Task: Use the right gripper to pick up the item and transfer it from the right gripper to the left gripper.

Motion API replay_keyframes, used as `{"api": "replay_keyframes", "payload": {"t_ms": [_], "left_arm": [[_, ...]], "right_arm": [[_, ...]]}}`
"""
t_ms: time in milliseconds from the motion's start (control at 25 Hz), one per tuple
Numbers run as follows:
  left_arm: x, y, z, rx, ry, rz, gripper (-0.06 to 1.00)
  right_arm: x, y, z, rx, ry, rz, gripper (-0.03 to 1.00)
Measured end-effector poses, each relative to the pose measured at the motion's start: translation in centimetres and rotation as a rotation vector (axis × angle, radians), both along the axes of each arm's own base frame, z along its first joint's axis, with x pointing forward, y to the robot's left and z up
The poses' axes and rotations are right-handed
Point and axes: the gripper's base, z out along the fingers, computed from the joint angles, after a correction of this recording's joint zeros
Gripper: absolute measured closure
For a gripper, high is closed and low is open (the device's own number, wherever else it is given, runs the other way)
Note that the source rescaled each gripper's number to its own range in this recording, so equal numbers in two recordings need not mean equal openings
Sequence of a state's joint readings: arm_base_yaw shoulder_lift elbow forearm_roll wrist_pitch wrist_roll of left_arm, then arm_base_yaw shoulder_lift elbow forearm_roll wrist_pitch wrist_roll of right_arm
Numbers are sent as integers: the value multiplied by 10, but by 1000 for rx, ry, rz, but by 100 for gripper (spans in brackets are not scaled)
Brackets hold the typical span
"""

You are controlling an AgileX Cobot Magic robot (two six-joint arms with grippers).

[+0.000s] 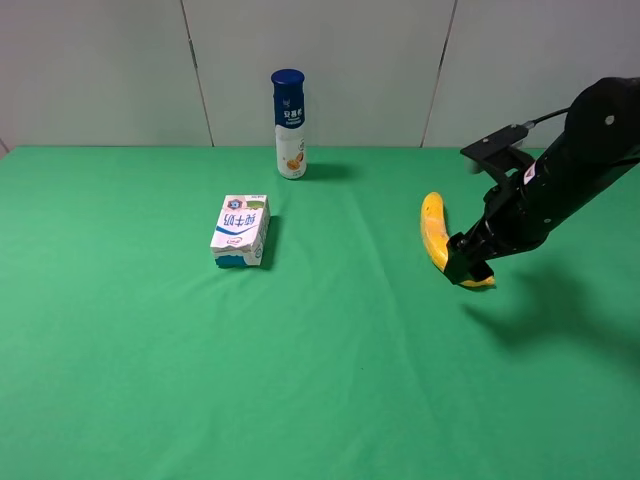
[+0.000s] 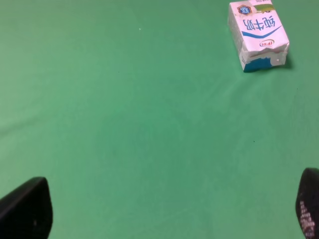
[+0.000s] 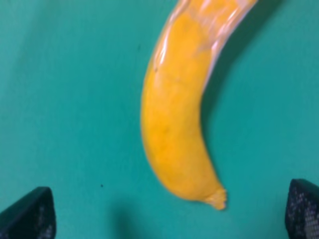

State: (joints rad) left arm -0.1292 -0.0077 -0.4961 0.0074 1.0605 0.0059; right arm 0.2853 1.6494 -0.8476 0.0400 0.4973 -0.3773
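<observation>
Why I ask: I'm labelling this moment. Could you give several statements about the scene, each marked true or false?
1. The right pincer is open, not yet gripping the ripe yellow curved banana. True.
2. The tall blue-capped plastic bottle has tipped over. False: it stands upright.
3. The white-and-blue cardboard milk carton lies flat on the green cloth. True.
4. The left pincer grips the carton. False: it is open, and the carton lies well apart from it.
</observation>
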Motion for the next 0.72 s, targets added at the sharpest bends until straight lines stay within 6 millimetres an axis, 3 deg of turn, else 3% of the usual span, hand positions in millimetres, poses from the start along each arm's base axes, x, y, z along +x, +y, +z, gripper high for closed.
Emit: {"api": "replay_keyframes", "payload": {"t_ms": [240, 720], "left_arm": [[0, 0, 0, 0, 0, 0, -2], [0, 0, 0, 0, 0, 0, -2]], "right_arm": [[6, 2, -24, -14, 46, -2, -3], [16, 4, -41, -7, 11, -5, -3]]}}
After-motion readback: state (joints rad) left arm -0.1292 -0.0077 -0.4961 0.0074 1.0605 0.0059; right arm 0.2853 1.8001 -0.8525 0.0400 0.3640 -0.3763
